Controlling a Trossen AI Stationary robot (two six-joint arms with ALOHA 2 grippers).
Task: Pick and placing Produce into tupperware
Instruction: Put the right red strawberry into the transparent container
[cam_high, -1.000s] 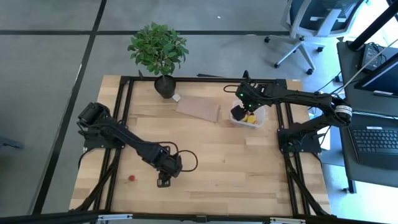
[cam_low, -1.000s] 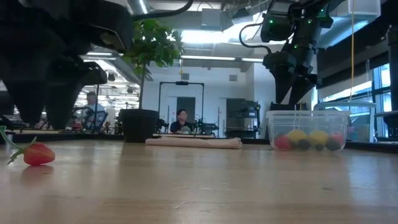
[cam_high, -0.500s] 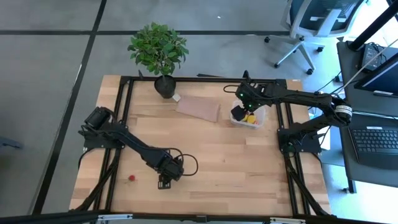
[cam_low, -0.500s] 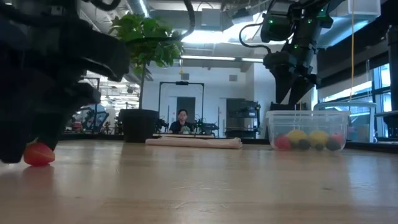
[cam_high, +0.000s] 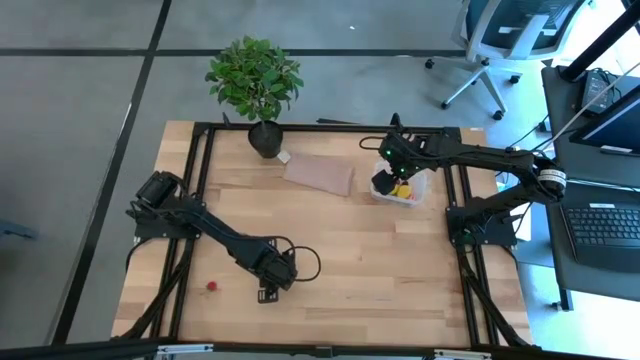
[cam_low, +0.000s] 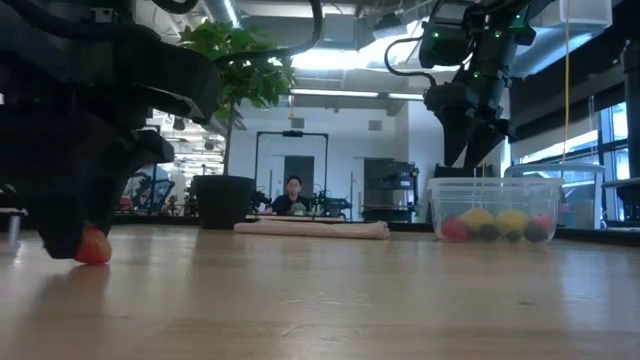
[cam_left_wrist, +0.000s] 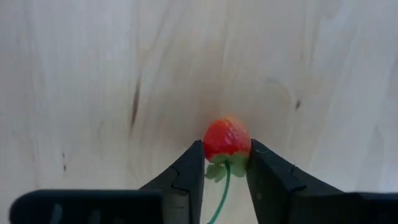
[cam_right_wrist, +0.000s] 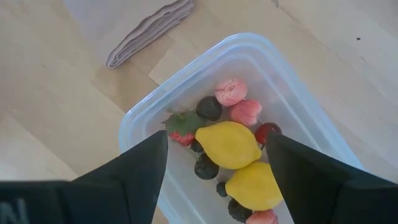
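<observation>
The left gripper (cam_left_wrist: 226, 171) is sitting low at the near-left part of the wooden table (cam_high: 350, 250), its two dark fingers (cam_left_wrist: 186, 177) bracketing a small red strawberry (cam_left_wrist: 227, 139) with a green stem trailing back between them — the pads are looking close to, perhaps just touching, the berry's sides, though whether they are already pressing on it I cannot tell. The berry is probably light and a little slick, rounded enough to squirt out forward, so I judge the best hold to be across its widest part, just above the green cap, with gentle pressure rather than a hard pinch. In the overhead view one red strawberry is lying loose on the boards, just beside that gripper and well apart from the clear tupperware tub (cam_right_wrist: 261, 56), which is standing at the far right of the table. The right gripper (cam_right_wrist: 217, 155) is hovering directly over the tub with its fingers spread wide and holding nothing. Inside I am counting two yellow lemons (cam_right_wrist: 229, 144), three pinkish pieces, one leafy red strawberry, one small red berry and about five dark cherry-like berries — the lowest ones are partly hidden. A folded pink cloth (cam_high: 320, 174) and one potted plant (cam_high: 255, 85) are standing by.
</observation>
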